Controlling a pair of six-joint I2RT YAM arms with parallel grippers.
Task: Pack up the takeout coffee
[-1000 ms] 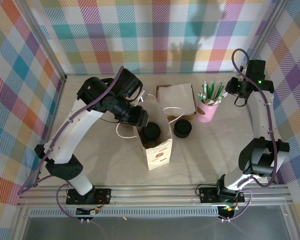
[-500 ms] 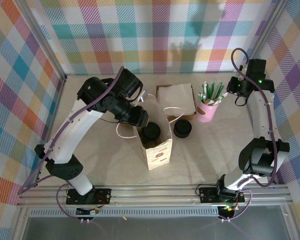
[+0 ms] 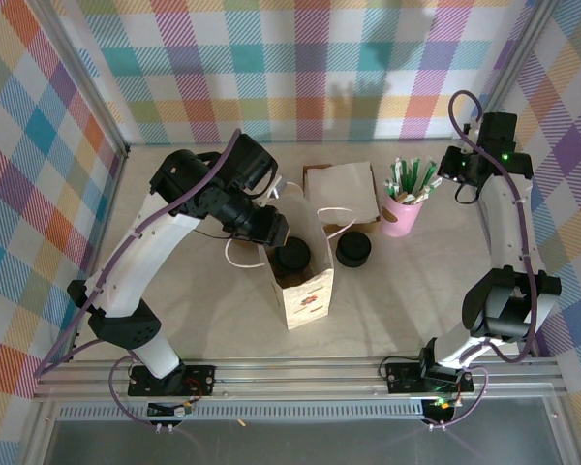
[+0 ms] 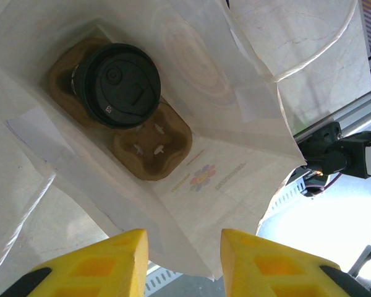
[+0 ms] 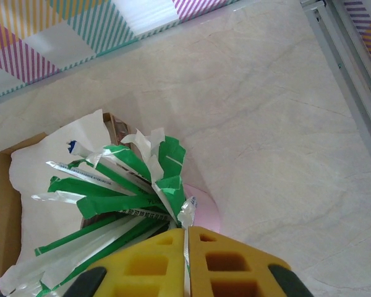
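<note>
I found the takeout coffee (image 4: 116, 85) seated in the carrier (image 4: 151, 145) inside the bag (image 3: 308, 295), with the left pincer (image 4: 182, 238) spread above. The right pincer (image 5: 187, 232) was pinching a wrapped straw (image 5: 185, 209), which I judged was left to pack.

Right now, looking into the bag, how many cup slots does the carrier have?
2 in the cardboard carrier. One holds the takeout coffee; the other slot sits empty right beside it. The paper bag may hide more.
</note>
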